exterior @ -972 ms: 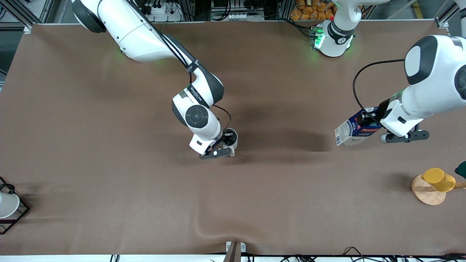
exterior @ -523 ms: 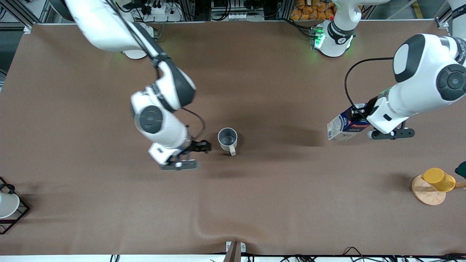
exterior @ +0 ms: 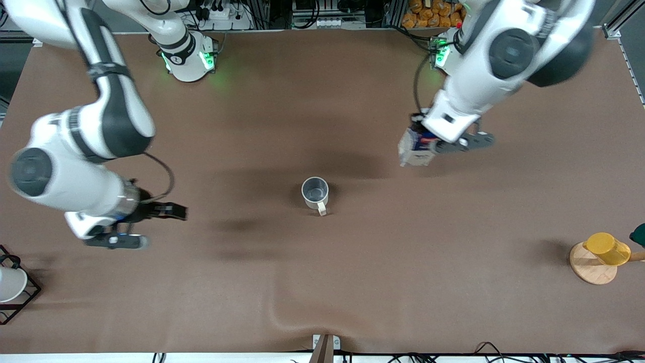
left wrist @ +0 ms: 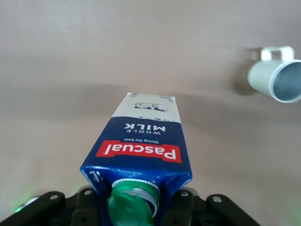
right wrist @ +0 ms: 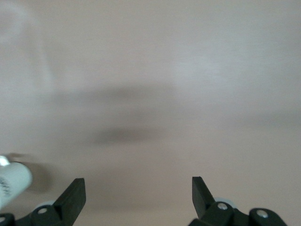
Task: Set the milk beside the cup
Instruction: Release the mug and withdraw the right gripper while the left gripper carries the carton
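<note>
The cup (exterior: 315, 193), a grey-beige mug with a small loop handle, stands upright in the middle of the table. It also shows in the left wrist view (left wrist: 276, 80). My left gripper (exterior: 426, 144) is shut on the milk (exterior: 414, 149), a dark blue carton with a green cap, and holds it tilted in the air over the table, off the cup toward the left arm's end. The left wrist view shows the carton (left wrist: 141, 148) by its cap. My right gripper (exterior: 168, 211) is open and empty over bare table toward the right arm's end, well apart from the cup; its view (right wrist: 136, 190) shows only cloth between the fingers.
A yellow cup (exterior: 607, 248) sits on a round wooden stand (exterior: 590, 269) at the left arm's end. A white cup (exterior: 10, 284) sits in a black wire rack (exterior: 30, 295) at the right arm's end. The brown cloth has a ridge (exterior: 282, 312) near the front edge.
My right gripper has let go of the cup and swung away toward the right arm's end. My left gripper has carried the milk toward the middle, closer to the cup.
</note>
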